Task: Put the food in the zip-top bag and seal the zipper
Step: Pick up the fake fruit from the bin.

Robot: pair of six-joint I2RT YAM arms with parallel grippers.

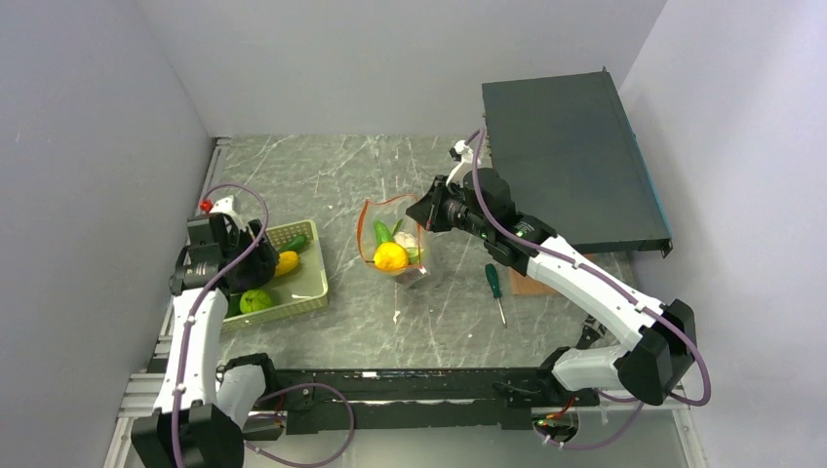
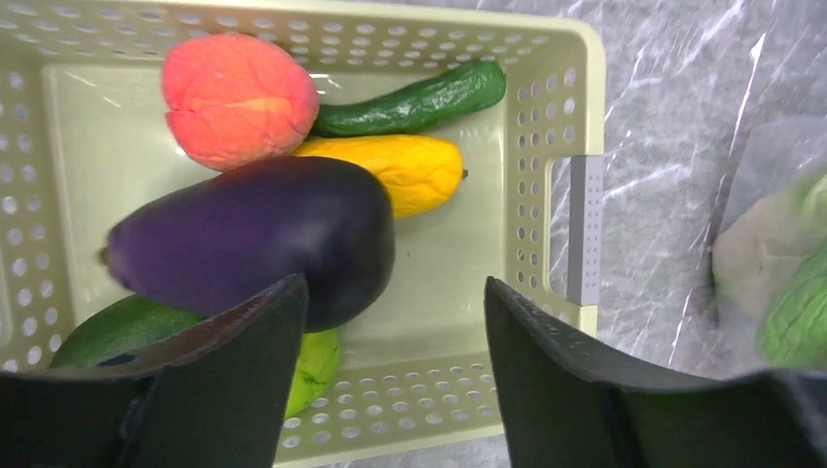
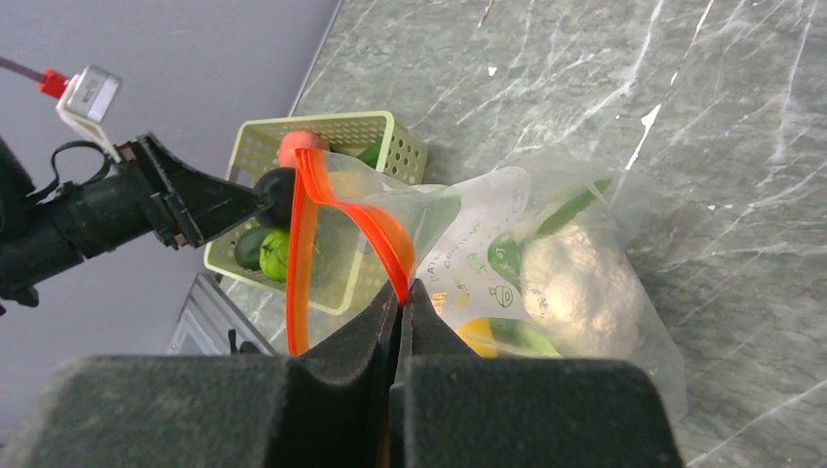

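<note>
— Black foam-faced fingers [image 3: 341,361] of the right gripper [image 3: 402,289] are pressing fully together, pinching the thin red-orange zipper [image 3: 304,244] at the mouth of the zip-top bag [image 3: 468,219].

— What is sitting inside that crinkly clear plastic?

— At least four pieces I am counting: one knobbly cauliflower [image 3: 580,288], one round yellow-orange fruit [image 1: 391,256] and two long green pieces [image 1: 381,232].

— And the other arm?

— At nine o'clock from the bag, the left gripper [image 2: 392,291] is hanging wide open over the perforated pale-green basket [image 2: 582,107], gripping nothing. Six pieces are lying there: one glossy purple aubergine [image 2: 254,239], one pointed yellow fruit [image 2: 400,171], one bumpy cucumber [image 2: 414,97], one matte pink-orange peach [image 2: 239,97], one dark green fruit [image 2: 112,331] and one bright green fruit [image 2: 314,366].

— Anything else?

— One green-handled screwdriver [image 1: 496,291] is lying at four o'clock from the bag, and one dark flat panel [image 1: 575,166] is leaning at two o'clock.
</note>
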